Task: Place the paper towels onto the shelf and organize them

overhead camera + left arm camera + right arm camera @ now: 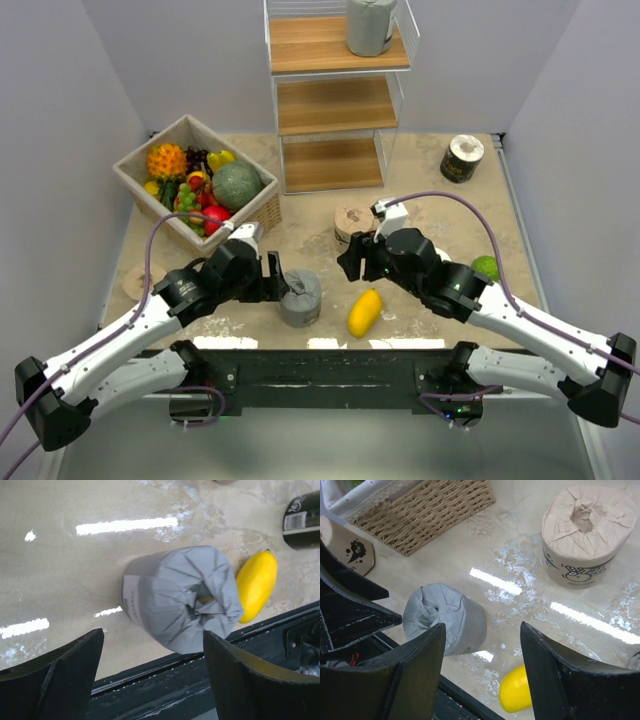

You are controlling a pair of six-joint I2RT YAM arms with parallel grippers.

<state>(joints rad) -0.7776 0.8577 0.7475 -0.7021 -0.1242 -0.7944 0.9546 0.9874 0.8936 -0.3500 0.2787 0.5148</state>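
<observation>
A grey paper towel roll (300, 297) stands near the table's front edge. My left gripper (277, 280) is open, with the roll at the mouth of its jaws; the left wrist view shows the roll (175, 600) just ahead of the gripper (152, 635). My right gripper (348, 262) is open and empty, above the table between the grey roll (445, 617) and a tan printed roll (352, 222). A second grey roll (370, 25) stands on the top board of the shelf (335, 105). A dark roll (462, 157) stands at the back right. Another tan roll (132, 281) shows partly behind my left arm.
A yellow mango (364, 312) lies right of the grey roll. A wicker fruit basket (262, 213) stands at the back left. A green lime (486, 266) lies beside my right arm. The shelf's middle and bottom boards are bare.
</observation>
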